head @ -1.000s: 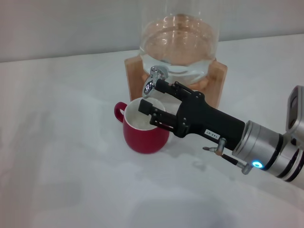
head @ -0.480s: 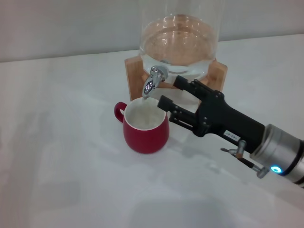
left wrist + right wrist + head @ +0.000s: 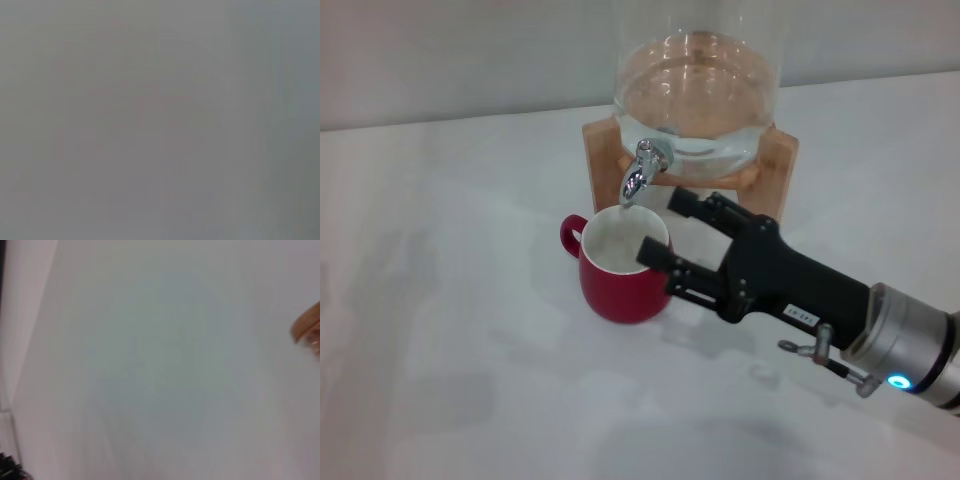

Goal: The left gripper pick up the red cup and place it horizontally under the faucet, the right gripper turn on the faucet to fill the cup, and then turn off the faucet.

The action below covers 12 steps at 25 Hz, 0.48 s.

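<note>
One red cup stands upright on the white table, right below the faucet: glossy dark red outside, white inside, wider toward the base, its small loop handle sticking out on the side away from the right gripper. The cup's mouth sits directly under the chrome spout, and whether water is running into it is hard to tell. One faucet, small and shiny, juts from the front of one clear glass dispenser, which holds liquid and rests on a wooden stand.

And the right gripper has moved in! Half a second ago its two long black fingers were up level with the spout, just beside it; now they sit lower and nearer the cup, one fingertip over the cup's rim, the other to the side of the faucet. The fingers are spread apart, pinching nothing, and clear of the lever. The cup has not shifted.

One gripper shows in the head view; the left one is out of sight. The right wrist view catches mostly table and a sliver of the wooden stand.
</note>
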Available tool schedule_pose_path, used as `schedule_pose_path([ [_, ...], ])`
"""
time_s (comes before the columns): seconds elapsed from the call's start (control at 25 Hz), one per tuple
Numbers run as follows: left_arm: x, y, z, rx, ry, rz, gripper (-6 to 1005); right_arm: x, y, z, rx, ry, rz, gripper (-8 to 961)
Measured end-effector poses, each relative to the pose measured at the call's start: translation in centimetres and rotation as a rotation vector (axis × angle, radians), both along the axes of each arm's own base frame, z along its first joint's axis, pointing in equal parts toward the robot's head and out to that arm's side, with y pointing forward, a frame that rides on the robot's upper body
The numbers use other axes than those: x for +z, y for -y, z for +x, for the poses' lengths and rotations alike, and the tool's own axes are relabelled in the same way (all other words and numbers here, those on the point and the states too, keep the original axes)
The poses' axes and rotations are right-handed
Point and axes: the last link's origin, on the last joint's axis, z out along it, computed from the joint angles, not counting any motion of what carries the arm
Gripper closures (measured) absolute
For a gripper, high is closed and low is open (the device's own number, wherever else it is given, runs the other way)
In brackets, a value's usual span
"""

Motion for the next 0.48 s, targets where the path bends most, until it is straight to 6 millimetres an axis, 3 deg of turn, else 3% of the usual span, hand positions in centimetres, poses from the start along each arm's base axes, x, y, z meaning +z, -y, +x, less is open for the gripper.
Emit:
schedule_pose_path([
  [0.48,-0.1,-0.1,0.1,-0.004,0.002,-0.002,572,-1.6,-1.0,-2.2,0.043,0.033,-0.071,161],
])
